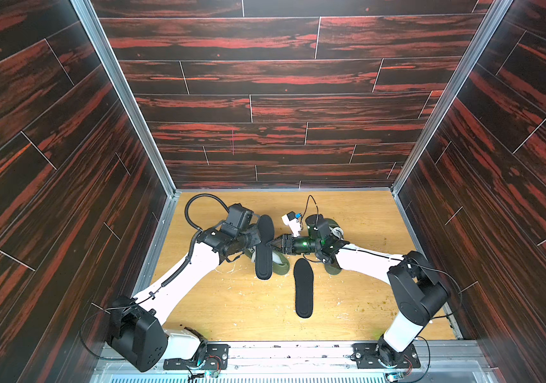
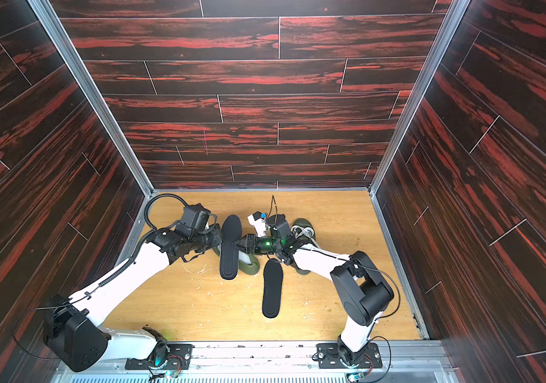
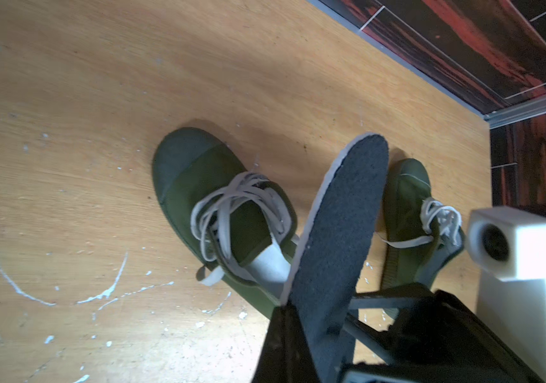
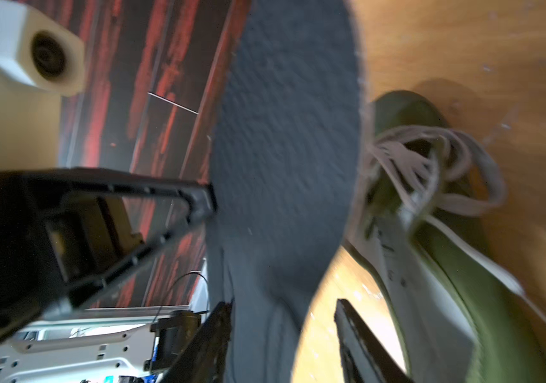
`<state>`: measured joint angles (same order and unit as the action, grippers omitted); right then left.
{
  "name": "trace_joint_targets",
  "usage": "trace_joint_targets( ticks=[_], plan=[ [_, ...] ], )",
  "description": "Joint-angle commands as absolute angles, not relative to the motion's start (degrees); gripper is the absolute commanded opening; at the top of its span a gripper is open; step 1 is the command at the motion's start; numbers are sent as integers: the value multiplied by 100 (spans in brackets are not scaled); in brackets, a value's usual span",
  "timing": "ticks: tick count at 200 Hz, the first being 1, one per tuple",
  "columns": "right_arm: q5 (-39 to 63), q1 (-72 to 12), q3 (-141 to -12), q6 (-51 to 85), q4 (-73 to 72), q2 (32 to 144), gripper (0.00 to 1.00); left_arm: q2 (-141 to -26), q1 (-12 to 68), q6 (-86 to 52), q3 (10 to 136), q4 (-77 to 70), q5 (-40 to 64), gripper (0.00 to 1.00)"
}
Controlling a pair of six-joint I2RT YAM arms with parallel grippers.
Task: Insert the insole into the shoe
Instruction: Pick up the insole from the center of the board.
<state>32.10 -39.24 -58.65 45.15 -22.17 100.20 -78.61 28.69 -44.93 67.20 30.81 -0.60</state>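
Observation:
My left gripper [image 1: 258, 244] [image 3: 314, 328] is shut on the middle of a black insole [image 1: 264, 252] [image 2: 230, 248] [image 3: 341, 215]. It holds the insole on edge above a green shoe [image 1: 282, 265] [image 2: 251, 266] [image 3: 205, 192] with white laces, which lies on the wooden table. My right gripper [image 1: 270, 243] [image 4: 281, 315] comes in from the opposite side and stands open around the insole [image 4: 285, 149]. One of its fingers [image 4: 213, 335] rests against the insole, while the second finger [image 4: 353, 335] is apart from it. The shoe [image 4: 464, 298] lies just beyond.
A second black insole [image 1: 304, 287] [image 2: 272, 288] lies flat on the table nearer the front. A second green shoe [image 2: 303, 225] [image 3: 407, 199] sits under my right arm. Dark panelled walls [image 1: 66, 199] enclose the table on three sides.

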Motion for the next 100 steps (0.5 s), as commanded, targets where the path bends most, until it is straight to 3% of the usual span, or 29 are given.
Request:
trace_joint_targets(
  ticks=[1, 49, 69, 100],
  plan=[
    [3510, -3933, -6005, 4818, -2740, 10247, 49, -7839, 2918, -4575, 6757, 2945, 61, 0],
    [3538, -3865, -5716, 5116, -3208, 10144, 16, -7921, 2935, -4324, 6723, 3081, 29, 0],
    [3560, -3830, -5712, 4806, -2859, 10069, 9, -8041, 2934, -3842, 6792, 3492, -103, 21],
    [3424, -3793, -5901, 3520, -1299, 9864, 7, -8195, 2933, -2534, 7100, 4194, -456, 57]
  ],
)
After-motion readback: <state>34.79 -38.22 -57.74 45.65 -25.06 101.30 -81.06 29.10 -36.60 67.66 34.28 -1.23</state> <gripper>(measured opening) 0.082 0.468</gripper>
